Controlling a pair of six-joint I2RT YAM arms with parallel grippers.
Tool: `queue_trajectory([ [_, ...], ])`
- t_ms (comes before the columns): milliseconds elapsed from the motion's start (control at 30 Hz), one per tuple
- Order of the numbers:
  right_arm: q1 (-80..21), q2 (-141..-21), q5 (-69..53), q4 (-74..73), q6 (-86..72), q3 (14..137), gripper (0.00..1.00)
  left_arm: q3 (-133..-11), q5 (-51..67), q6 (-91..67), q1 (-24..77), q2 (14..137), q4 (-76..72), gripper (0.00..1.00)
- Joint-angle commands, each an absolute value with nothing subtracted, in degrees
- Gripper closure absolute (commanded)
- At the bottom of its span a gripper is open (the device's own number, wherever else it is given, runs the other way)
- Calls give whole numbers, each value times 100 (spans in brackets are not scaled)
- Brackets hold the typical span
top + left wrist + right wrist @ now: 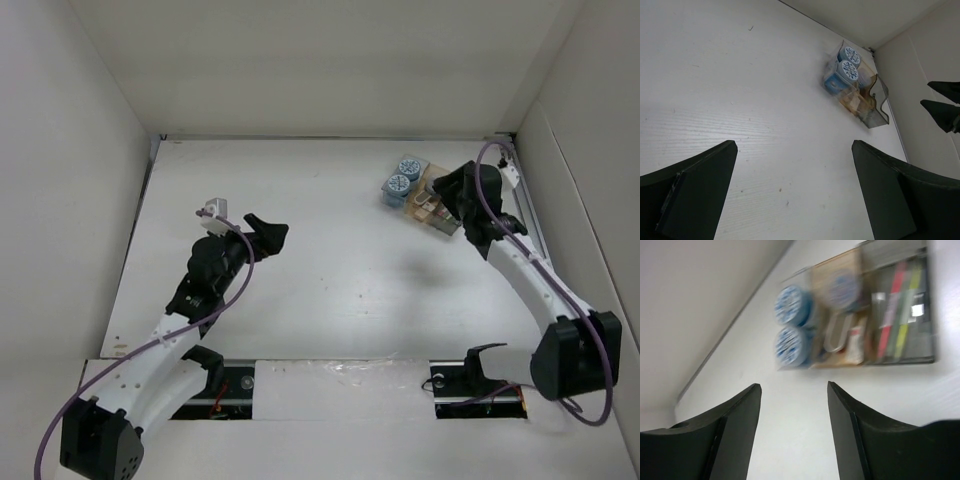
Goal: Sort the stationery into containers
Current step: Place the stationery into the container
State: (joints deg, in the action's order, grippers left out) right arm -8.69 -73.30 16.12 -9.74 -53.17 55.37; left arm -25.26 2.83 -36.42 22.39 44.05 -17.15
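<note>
Right wrist view: your right claw (794, 386) hangs part-spread, gripping nothing, just short of the tray (932, 315). Two discs (790, 305) lie in its blue end and the sticks (892, 310) in the dark end; the disc patterns are too blurred to read. The tray sits in the tabletop's (330, 230) far-right corner, close to the side wall. Your left claw (268, 230) is wide and holds nothing, well apart at mid-left.

Worktop (330, 290): white, matte, faintly scuffed, spreading beneath and ahead of the left gripper (268, 228). White walls (330, 60) enclose it beyond and on both sides. Pale strip (516, 175) lies just right of the right gripper (440, 188).
</note>
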Motion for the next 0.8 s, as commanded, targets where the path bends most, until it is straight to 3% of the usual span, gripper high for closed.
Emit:
queue_trajectory([
  [0, -1598, -6770, 1626, -694, -4906, 5485, 38, -2408, 308, -3629, 2241, 4105, -2030, 0],
  [167, -2521, -6407, 1135, -694, -4589, 5248, 33, -2478, 106, -3700, 2241, 3981, -1829, 0],
  [200, -2870, -6320, 1134, -694, -4588, 5177, 2, -2531, 105, -3752, 2241, 3981, -1732, 0],
  [233, -3039, -6267, 1134, -694, -4588, 5029, 0, -2531, 166, -3753, 2241, 3981, -1731, 0],
  [567, -4744, -6565, 1941, -352, -4536, 4570, 0, -2751, -298, -4385, 2241, 3789, -950, 0],
  [767, -5106, -6618, 2232, -229, -4535, 4387, 0, -2505, -35, -4158, 2241, 3472, -1134, 0],
])
